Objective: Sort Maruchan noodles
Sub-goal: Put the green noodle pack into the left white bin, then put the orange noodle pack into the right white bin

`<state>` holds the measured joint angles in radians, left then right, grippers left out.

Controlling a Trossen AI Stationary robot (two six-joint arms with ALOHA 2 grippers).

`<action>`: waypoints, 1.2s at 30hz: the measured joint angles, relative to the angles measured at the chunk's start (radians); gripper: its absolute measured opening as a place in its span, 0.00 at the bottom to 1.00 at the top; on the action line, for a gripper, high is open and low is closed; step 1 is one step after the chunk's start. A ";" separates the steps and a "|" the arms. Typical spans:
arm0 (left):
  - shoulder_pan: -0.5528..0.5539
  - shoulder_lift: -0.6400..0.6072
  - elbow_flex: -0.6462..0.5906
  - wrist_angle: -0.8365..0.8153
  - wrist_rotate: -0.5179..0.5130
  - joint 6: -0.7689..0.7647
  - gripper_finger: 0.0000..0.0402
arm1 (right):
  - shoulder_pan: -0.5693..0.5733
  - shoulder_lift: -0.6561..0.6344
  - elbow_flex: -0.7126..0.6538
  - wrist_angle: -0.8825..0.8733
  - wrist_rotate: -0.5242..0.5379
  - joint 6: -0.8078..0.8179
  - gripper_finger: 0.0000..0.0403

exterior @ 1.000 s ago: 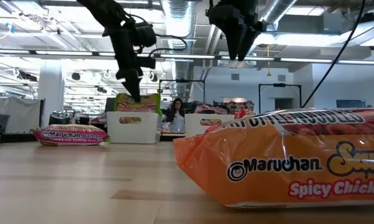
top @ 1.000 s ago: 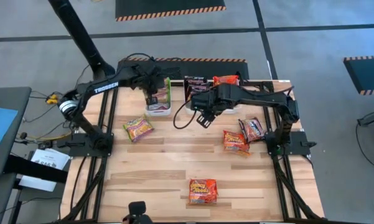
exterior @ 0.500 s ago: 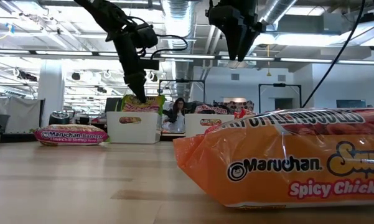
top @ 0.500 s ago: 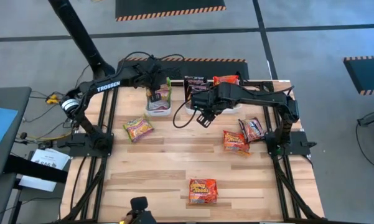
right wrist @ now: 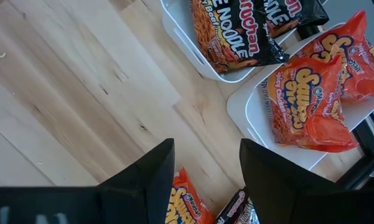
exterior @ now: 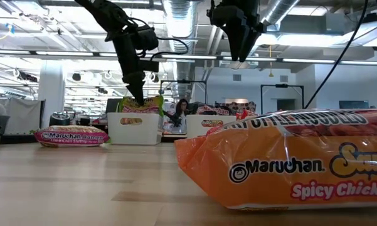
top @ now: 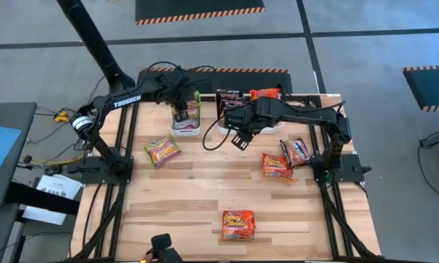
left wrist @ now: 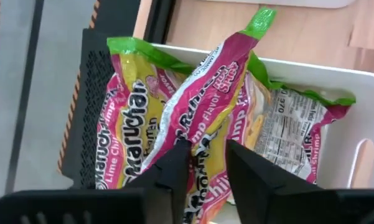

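We see the left pincer parted around a green-edged packet in the tub at the tabletop's far edge, the right pincer apart above bare wood.

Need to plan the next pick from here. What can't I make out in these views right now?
- High view: left gripper covers the green-edged packets in the left tub.
- Left wrist view: whether the fingers pinch the upright green-edged packet.
- Low view: the orange Spicy Chicken packet hides the table's right side.
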<state>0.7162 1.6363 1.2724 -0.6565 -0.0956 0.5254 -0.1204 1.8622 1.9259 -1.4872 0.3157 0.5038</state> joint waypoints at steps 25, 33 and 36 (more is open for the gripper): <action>0.003 -0.001 0.272 -0.263 0.182 -0.224 0.31 | -0.038 -0.013 0.000 -0.086 -0.069 -0.172 0.51; 0.004 -0.025 0.276 -0.399 0.452 -0.302 0.31 | -0.066 -0.107 -0.052 -0.068 -0.118 -0.217 0.51; 0.001 -0.025 0.276 -0.459 0.497 -0.306 0.31 | -0.067 -0.195 -0.175 -0.017 -0.181 -0.181 0.51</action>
<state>0.7176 1.6115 1.5482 -1.1153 0.4010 0.2192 -0.1875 1.6674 1.7505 -1.5038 0.1345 0.3229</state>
